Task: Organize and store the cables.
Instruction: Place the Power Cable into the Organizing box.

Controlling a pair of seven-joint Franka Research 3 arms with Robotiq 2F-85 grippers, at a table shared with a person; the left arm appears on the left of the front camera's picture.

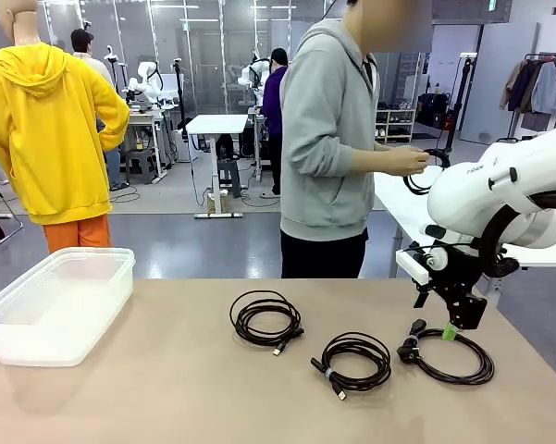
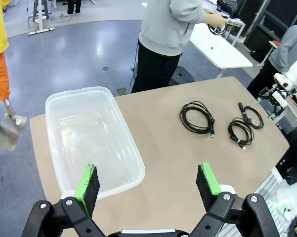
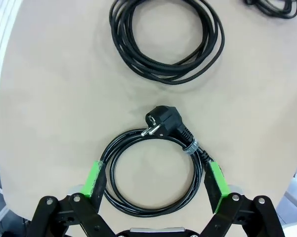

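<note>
The right gripper [image 3: 154, 174], jaws wide, straddles the black coiled power cable [image 3: 164, 122] lying farthest from the clear plastic tub [image 1: 51, 324]. The left gripper [image 2: 148, 180] gapes empty short of that tub. The right pads sit well above the table, and closing too high could catch one loop and spill the coil.

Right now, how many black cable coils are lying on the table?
3. Left coil, middle coil, right coil near the table edge. The person holds one more cable beyond it.

White right arm [image 1: 500, 190] with a thick black hose [image 1: 493, 239], left tool [image 2: 148, 180] and right tool [image 3: 154, 170] black with green pads [image 2: 89, 182] and silver screws, person [image 1: 326, 139] in a grey hoodie and dark trousers
</note>
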